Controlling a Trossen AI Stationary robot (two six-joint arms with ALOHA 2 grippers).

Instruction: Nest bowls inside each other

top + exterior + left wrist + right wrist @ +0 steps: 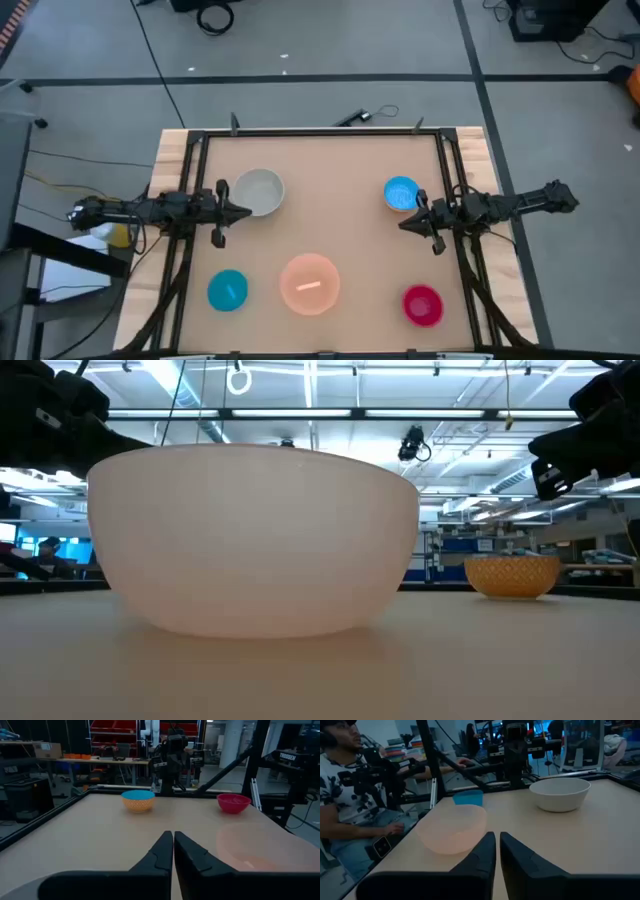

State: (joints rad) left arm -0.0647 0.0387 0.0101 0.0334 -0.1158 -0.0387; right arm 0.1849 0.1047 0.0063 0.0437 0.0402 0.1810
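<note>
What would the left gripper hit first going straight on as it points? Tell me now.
Likely no bowl: the left gripper aims across bare table, between the small blue bowl and the magenta bowl. First in line seems the right gripper opposite, though depth is unclear.

A robotics lab: equipment racks [172, 750], ceiling strip lights [310, 412], floor cables [215, 15], a seated person [350, 795] nearby.

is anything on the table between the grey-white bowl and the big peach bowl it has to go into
Nothing visible. In the high view the grey-white bowl sits by the shut left gripper, and only bare table lies between it and the peach-orange bowl. The teal bowl stands off to the side.
</note>
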